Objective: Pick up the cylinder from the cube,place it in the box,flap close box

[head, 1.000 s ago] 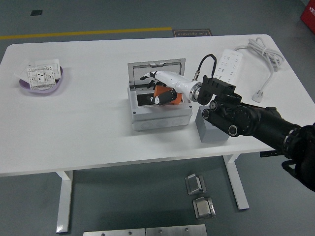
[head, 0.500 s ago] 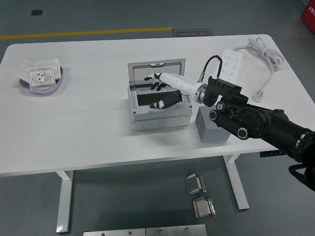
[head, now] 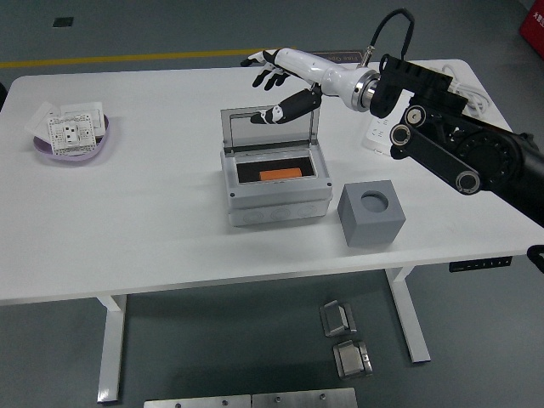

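Right hand (head: 276,81) raised above the open box (head: 274,189), fingers spread and holding nothing.

The orange cylinder (head: 280,174) lies inside the box, below and in front of the hand, with the upright lid (head: 270,127) just under the fingertips. The grey cube (head: 371,212) with its round hole stands to the box's right, below the black forearm, a small gap between them. Left of the hand the tabletop (head: 153,212) is bare out to a purple dish (head: 72,140) near its far left edge.
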Tool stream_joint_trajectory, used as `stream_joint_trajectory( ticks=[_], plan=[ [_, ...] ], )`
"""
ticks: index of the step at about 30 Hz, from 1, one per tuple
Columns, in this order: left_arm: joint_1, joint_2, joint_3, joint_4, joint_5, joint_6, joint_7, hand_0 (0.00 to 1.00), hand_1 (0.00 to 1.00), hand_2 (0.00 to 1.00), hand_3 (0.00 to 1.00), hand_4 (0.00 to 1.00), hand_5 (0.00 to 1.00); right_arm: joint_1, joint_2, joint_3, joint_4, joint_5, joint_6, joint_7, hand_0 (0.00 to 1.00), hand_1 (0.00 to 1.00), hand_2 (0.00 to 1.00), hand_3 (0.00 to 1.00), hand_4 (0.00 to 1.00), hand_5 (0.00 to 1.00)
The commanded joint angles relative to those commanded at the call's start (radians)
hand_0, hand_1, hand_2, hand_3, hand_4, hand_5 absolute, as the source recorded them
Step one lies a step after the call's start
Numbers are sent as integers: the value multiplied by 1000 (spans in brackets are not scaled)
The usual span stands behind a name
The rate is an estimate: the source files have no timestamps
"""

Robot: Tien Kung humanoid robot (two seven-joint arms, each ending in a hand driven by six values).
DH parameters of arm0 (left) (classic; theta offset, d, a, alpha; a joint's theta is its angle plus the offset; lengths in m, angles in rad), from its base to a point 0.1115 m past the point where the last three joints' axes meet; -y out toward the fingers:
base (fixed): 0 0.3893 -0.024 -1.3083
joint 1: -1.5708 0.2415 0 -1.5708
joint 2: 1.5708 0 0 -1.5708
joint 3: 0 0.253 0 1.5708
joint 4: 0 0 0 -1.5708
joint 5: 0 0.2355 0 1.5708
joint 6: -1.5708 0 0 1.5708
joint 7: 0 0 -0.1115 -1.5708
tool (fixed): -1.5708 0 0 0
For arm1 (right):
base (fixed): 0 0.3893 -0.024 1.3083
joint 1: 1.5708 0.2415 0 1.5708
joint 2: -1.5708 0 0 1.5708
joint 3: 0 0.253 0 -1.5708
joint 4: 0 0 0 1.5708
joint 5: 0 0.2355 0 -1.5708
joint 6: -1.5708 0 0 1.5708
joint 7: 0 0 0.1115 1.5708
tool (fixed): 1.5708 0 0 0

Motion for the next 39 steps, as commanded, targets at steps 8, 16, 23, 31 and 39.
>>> stream_joint_trajectory(
  ticks=[8, 16, 23, 31, 39],
  plan=[
    [-17, 14, 10, -4, -9, 2, -1, 727, 716, 633, 665, 530, 201, 86, 135, -138, -208, 142, -51, 94, 692, 650, 715, 868, 818, 341],
    [-29, 22, 22, -7, -9, 3, -2, 727, 716, 632, 664, 528, 200, 96, 217, -305, -406, 301, -75, 154, 700, 649, 711, 857, 817, 341],
    [-37, 27, 16, -9, -3, 6, -5, 726, 716, 630, 663, 526, 199, 89, 220, -376, -488, 380, -79, 174, 709, 643, 706, 848, 810, 364],
    [-43, 29, 6, -10, 7, 8, -8, 726, 716, 629, 661, 525, 199, 75, 211, -418, -481, 406, -88, 182, 712, 639, 701, 849, 810, 367],
    [-40, 23, -13, -10, 17, 8, -10, 726, 716, 629, 660, 525, 198, 47, 170, -381, -393, 319, -93, 177, 709, 635, 703, 847, 809, 369]
  ],
)
